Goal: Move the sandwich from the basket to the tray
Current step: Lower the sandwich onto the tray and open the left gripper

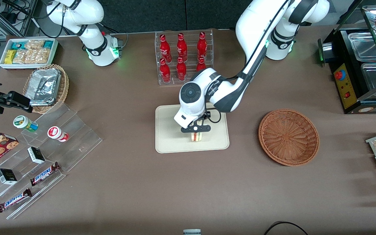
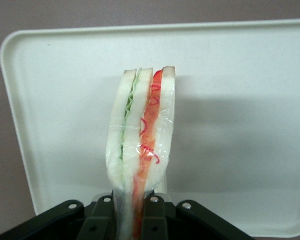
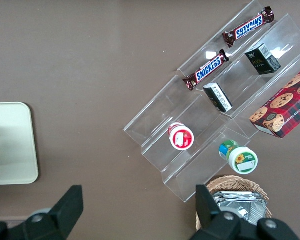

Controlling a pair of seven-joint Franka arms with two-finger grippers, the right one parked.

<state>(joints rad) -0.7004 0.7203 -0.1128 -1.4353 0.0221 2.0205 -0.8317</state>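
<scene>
My left gripper (image 1: 196,132) is over the cream tray (image 1: 168,140) and is shut on the sandwich (image 1: 196,136), a wrapped white-bread wedge with orange and green filling. In the left wrist view the sandwich (image 2: 140,145) stands on edge between the two black fingers (image 2: 155,215), cut edge toward the camera, with the tray (image 2: 240,125) right under it. I cannot tell whether it touches the tray. The round reddish-brown basket (image 1: 288,137) lies empty on the table beside the tray, toward the working arm's end.
A clear rack of red bottles (image 1: 183,57) stands farther from the front camera than the tray. Clear stepped shelves with snack bars and cups (image 1: 38,156), a tan basket of foil packets (image 1: 47,87) and a white snack box (image 1: 28,52) lie toward the parked arm's end. A black warmer (image 1: 361,65) stands at the working arm's end.
</scene>
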